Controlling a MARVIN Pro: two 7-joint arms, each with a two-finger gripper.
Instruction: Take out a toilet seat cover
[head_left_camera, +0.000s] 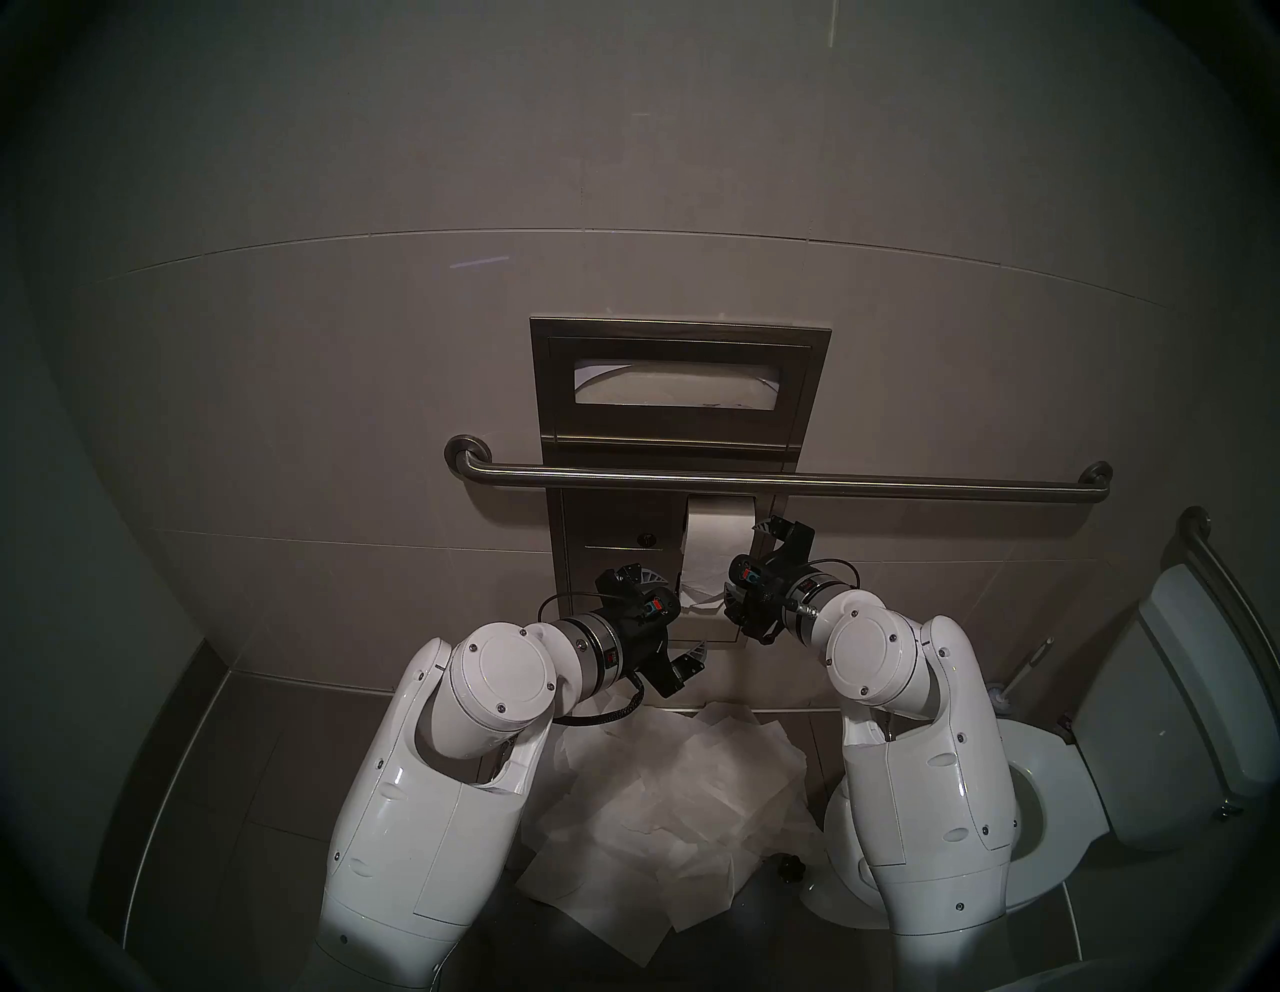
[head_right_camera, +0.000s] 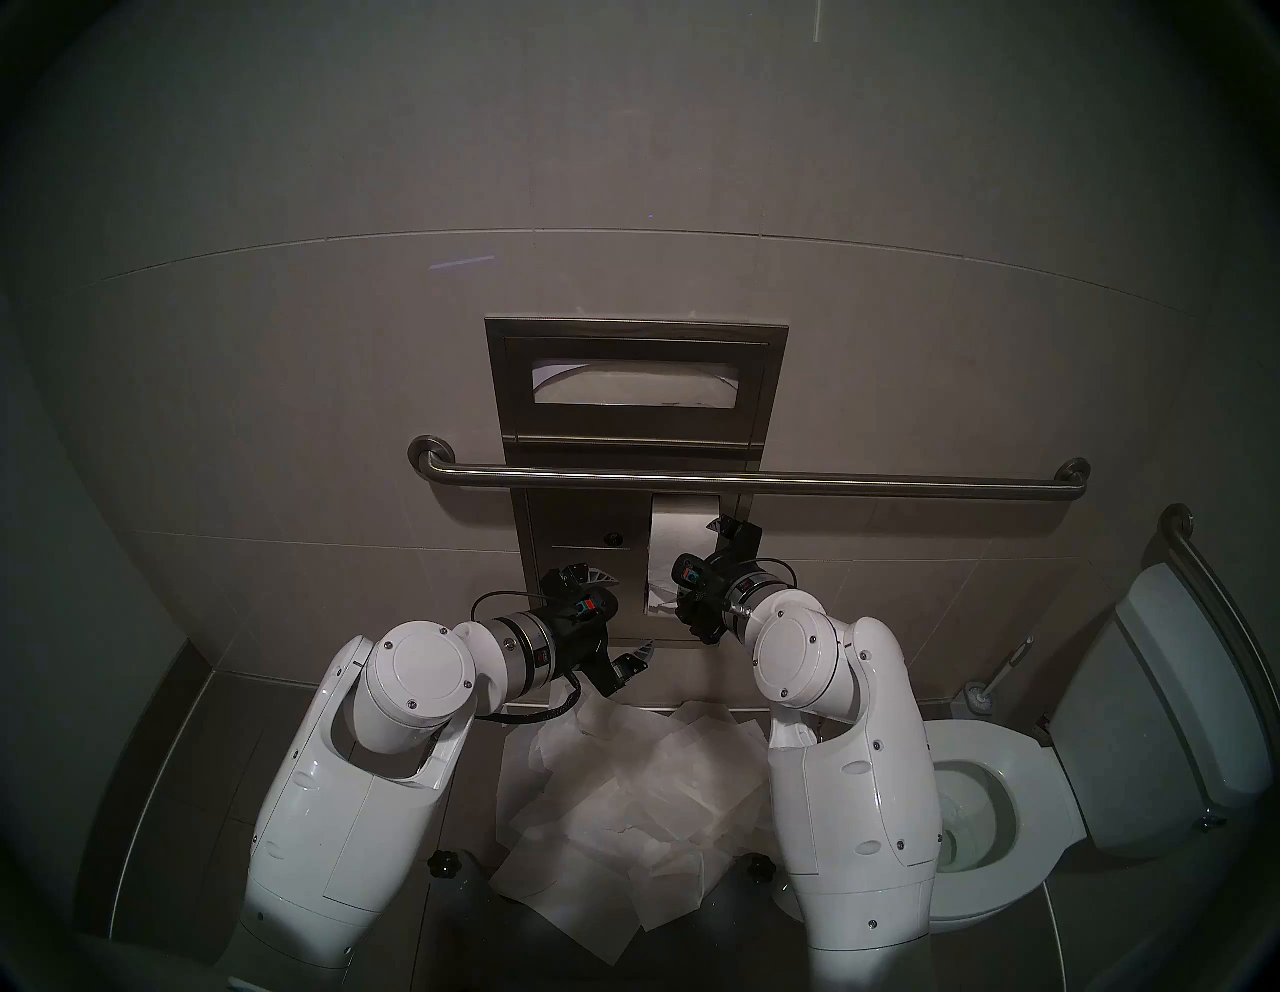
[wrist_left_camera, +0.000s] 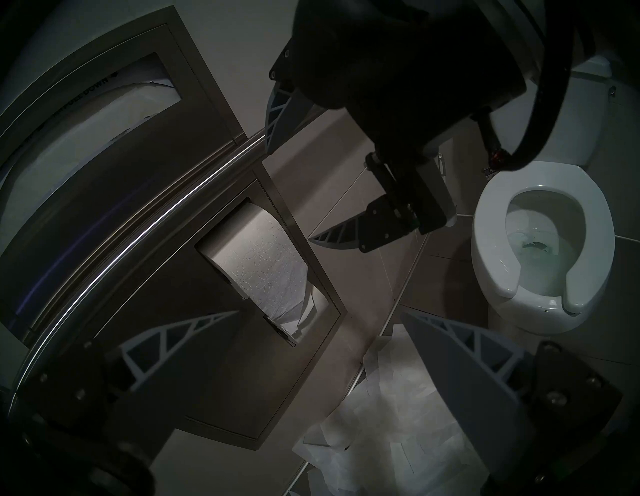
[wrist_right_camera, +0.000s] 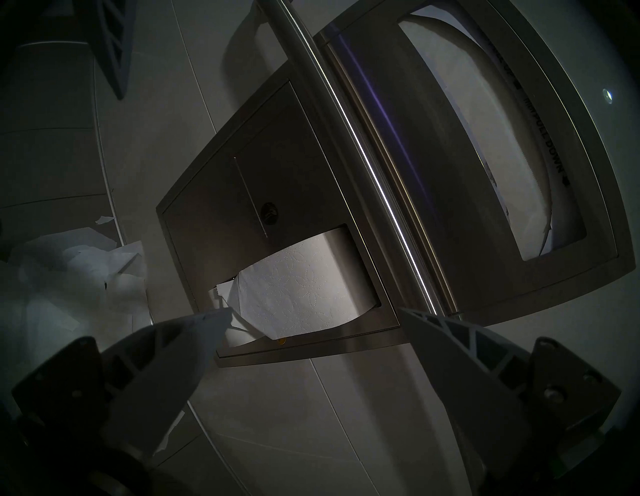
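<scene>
The toilet seat cover (head_left_camera: 679, 384) sits folded as white tissue inside the slot at the top of the steel dispenser panel (head_left_camera: 554, 388); it also shows in the left wrist view (wrist_left_camera: 86, 138) and the right wrist view (wrist_right_camera: 485, 138). My left gripper (head_left_camera: 675, 616) is open and empty, low in front of the panel's bottom edge. My right gripper (head_left_camera: 744, 578) is open and empty, beside the toilet paper roll (head_left_camera: 717, 547). Both grippers hang below the grab bar (head_left_camera: 796, 481), well under the slot. Their spread fingers show in each wrist view (wrist_left_camera: 320, 313) (wrist_right_camera: 313, 311).
A heap of flat white sheets (head_left_camera: 679, 783) lies on the floor between my arms. A white toilet (head_left_camera: 1053, 796) stands to the right, with a toilet brush (head_left_camera: 1025, 672) against the wall. The grab bar crosses the panel between slot and roll.
</scene>
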